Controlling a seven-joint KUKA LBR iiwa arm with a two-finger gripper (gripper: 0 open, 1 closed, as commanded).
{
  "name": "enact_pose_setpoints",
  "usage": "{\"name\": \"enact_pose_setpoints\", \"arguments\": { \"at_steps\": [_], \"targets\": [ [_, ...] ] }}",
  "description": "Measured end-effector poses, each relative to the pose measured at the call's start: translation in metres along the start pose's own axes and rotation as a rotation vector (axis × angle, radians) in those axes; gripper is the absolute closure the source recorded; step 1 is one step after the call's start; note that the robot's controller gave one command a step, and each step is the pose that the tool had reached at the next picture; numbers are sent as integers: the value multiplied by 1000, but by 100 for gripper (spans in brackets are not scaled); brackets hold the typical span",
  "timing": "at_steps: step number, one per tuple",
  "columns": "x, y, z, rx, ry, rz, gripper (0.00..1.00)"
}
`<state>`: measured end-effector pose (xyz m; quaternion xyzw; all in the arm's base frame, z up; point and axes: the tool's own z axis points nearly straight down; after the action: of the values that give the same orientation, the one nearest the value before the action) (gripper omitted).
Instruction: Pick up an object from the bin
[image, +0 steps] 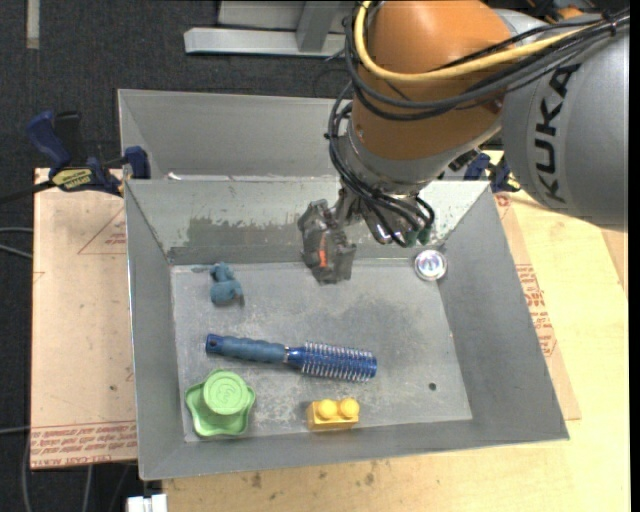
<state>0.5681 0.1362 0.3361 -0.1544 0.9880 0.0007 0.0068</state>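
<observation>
My gripper (329, 262) hangs over the back middle of the bin floor, its grey fingers pointing down with an orange patch showing between them. A blue hairbrush (292, 356) lies flat in front of it, handle to the left, bristle head to the right. A small round silvery disc (430, 264) rests against the right wall, to the gripper's right. A little blue figure (224, 285) sits on the floor to the left of the gripper.
A green flower-shaped cup (220, 403) stands in the front left corner. A yellow toy brick (334, 412) lies near the front wall. The arm's orange cover and cables hang above the bin's back right.
</observation>
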Motion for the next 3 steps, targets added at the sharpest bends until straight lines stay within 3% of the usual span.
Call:
{"name": "enact_pose_setpoints", "arguments": {
  "at_steps": [1,2,3],
  "targets": [
    [-26,33,126,-1,19,203,100],
    [-27,32,122,0,13,207,0],
    [17,48,25,-2,5,-39,0]
  ]
}}
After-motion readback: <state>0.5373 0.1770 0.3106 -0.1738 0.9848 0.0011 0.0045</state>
